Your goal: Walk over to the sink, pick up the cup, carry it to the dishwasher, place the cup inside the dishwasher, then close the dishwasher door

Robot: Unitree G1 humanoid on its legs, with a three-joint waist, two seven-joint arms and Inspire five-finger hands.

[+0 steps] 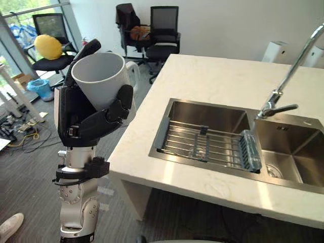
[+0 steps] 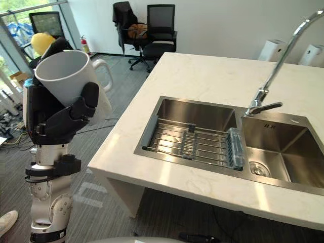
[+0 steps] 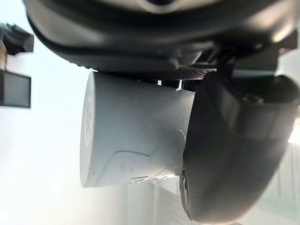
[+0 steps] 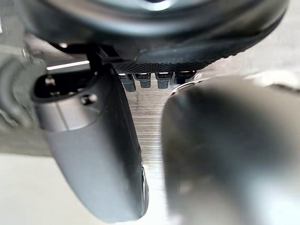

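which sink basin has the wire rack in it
The left basin, the one nearer the cup; the rack spans it, and the right basin has none.

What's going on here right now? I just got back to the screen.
The robot's left hand has its fingers curled round the cup and holds it upright in the air, off the left edge of the counter. The cup is out of the sink, where a wire rack lies in the left basin. The right hand is idle. Putting the cup in the dishwasher is not yet done.
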